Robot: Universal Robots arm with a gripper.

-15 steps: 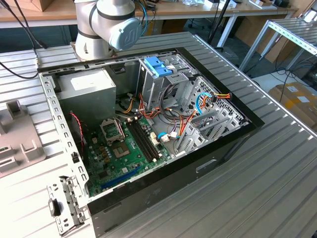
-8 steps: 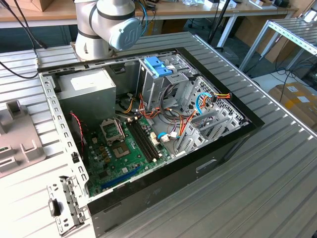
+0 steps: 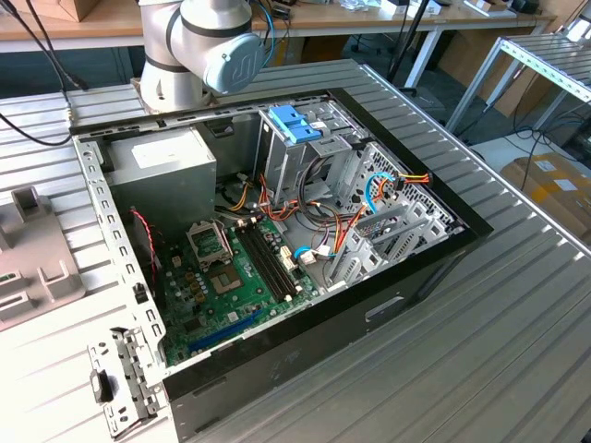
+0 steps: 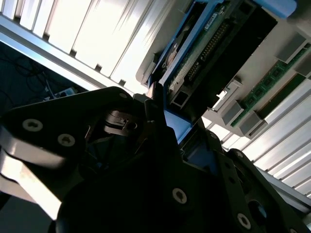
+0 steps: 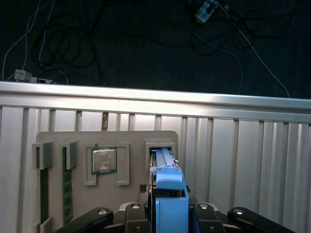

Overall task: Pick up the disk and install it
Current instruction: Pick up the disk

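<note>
The black metal gripper [image 5: 171, 219] is clamped on the disk [image 5: 165, 180], a flat dark-grey hard drive edged by a light-blue plastic carrier rail. In both wrist views its jaws lie flush against the two sides of the rail, with no gap to be made out. The disk stands on edge in the slot at one end of the light-grey moulded parts tray [image 5: 131, 138].

In the tray's next pocket sits a square silver processor chip [image 5: 104, 160], and a long green memory stick [image 5: 66, 187] lies in a groove nearer the tray's other end. The tray rests on the ribbed aluminium table [image 5: 243, 155]. In the exterior view the open black computer case [image 3: 406, 297] lies just beside the tray, on the exterior view's right of it.

The disk is likely rigid and heavy for its size, and sensitive to knocks. Its smooth plastic rail may slip under a light squeeze. The exposed row of connector pins [image 4: 211, 43] (plain in the second wrist view) looks like no place for a grip; the rail's flat sides, near mid-length, seem the soundest hold
</note>
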